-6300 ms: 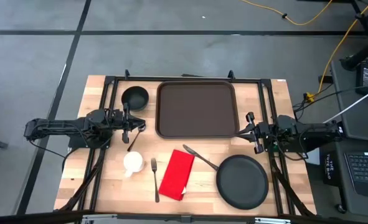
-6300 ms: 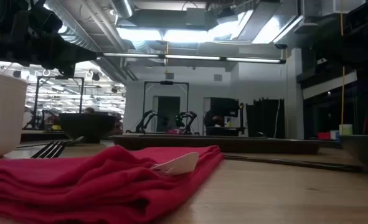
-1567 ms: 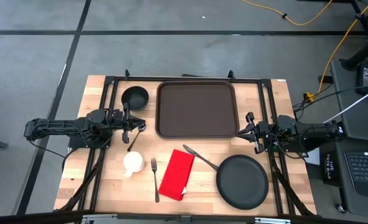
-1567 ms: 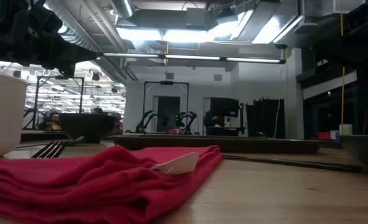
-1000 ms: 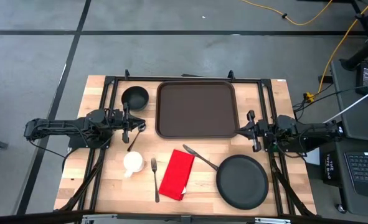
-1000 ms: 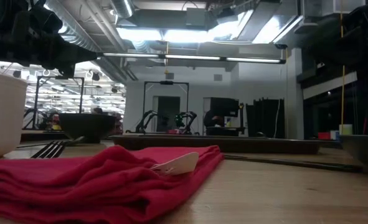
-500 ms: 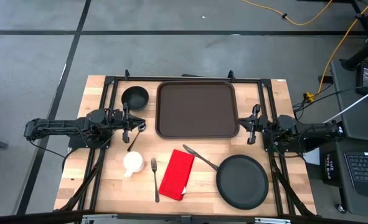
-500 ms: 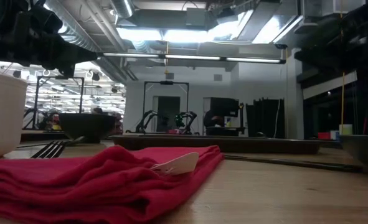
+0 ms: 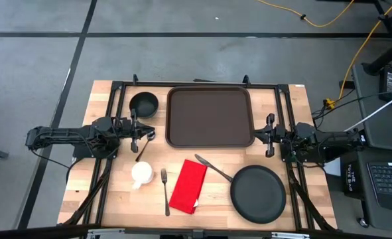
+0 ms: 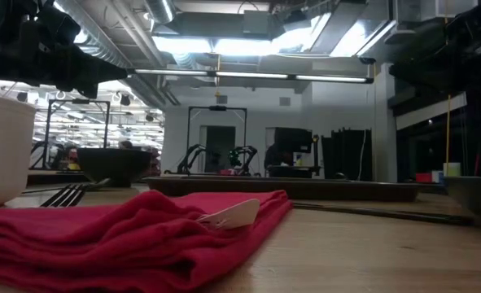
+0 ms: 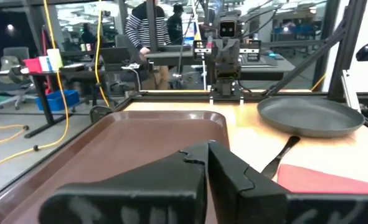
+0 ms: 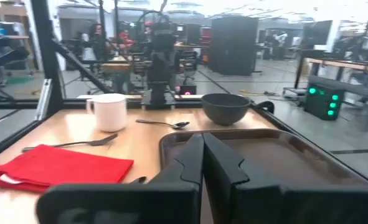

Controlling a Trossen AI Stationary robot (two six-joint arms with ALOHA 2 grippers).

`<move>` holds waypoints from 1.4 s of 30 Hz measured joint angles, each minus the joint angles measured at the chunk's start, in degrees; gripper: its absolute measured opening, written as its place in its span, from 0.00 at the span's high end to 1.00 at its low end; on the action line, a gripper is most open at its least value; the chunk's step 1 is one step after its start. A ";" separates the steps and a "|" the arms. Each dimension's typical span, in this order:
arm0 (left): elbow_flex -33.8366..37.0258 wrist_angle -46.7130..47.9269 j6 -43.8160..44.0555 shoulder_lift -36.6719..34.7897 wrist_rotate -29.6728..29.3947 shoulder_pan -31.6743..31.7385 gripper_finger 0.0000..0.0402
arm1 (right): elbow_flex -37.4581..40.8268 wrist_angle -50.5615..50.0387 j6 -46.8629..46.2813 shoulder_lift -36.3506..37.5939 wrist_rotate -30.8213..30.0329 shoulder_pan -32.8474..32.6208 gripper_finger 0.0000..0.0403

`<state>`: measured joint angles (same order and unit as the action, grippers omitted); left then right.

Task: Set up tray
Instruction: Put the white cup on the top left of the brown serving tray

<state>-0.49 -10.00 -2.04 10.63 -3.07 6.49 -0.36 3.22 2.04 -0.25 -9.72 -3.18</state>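
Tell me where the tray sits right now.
In the high view the tray lies empty at the table's far middle, between the black bowl on its left and the right gripper at its right edge, beyond the red napkin.

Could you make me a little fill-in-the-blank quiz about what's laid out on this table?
1. The tray holds ____ on it so far.
2. The napkin lying between the fork and the plate is ____ in colour.
3. The black bowl sits beside the tray on the side of the ____ arm.
4. Both the left gripper and the right gripper have their fingers ____.

Missing words: nothing; red; left; shut
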 joint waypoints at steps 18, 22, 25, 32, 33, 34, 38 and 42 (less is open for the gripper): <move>0.00 0.56 3.16 0.02 0.07 -0.01 0.99 | 0.00 0.55 4.96 0.00 -4.15 0.00 0.97; -0.21 0.42 4.00 0.08 0.95 0.01 0.99 | 0.00 0.79 2.52 -0.02 -4.17 0.00 0.98; -1.15 0.42 3.72 0.76 1.60 -0.01 0.99 | 0.00 1.41 1.42 -0.61 -4.20 0.00 0.99; -4.47 0.37 1.66 4.81 1.26 -0.01 0.99 | 0.00 8.84 1.45 -5.42 -4.22 0.00 0.97; -4.85 0.37 1.44 5.54 1.25 -0.01 0.99 | -0.02 9.68 1.46 -6.33 -4.22 0.00 0.98; -5.22 0.38 1.40 6.30 1.25 -0.01 0.99 | -0.02 10.64 1.48 -7.30 -4.22 0.00 0.98; -6.26 0.37 1.30 9.40 1.20 -0.01 0.99 | -1.57 12.61 1.40 -10.97 -4.24 0.00 0.99; -6.92 0.35 1.75 11.89 1.14 -0.01 0.99 | -5.38 12.90 1.23 -15.67 -4.29 0.00 0.97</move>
<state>-7.41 -9.65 -0.29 22.52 -1.93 6.48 -5.75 16.12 3.27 -15.92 -14.01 -3.18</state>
